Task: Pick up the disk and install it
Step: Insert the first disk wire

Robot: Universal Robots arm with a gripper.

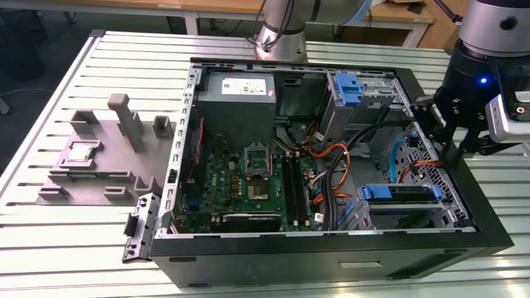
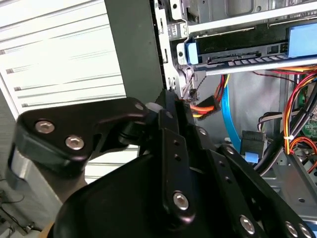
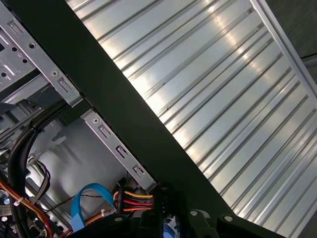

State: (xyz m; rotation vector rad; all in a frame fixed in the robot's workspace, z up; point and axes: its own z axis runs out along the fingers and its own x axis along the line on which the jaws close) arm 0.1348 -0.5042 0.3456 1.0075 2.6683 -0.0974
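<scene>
Clearance matters: your black gripper [image 1: 448, 148], nearly closed, hangs at the black computer case [image 1: 331, 264] wall. Keep it off the orange cables [image 2: 205, 105]. The flat grey-metal, blue-bracketed disk [image 1: 398, 193] sits in the silver drive bay [image 1: 404, 215].

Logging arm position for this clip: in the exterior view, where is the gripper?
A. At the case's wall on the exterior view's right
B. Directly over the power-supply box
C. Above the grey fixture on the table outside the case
A: the gripper hangs at the open computer case's wall on the exterior view's right, not far from the disk with its blue bracket inside the case.
</scene>
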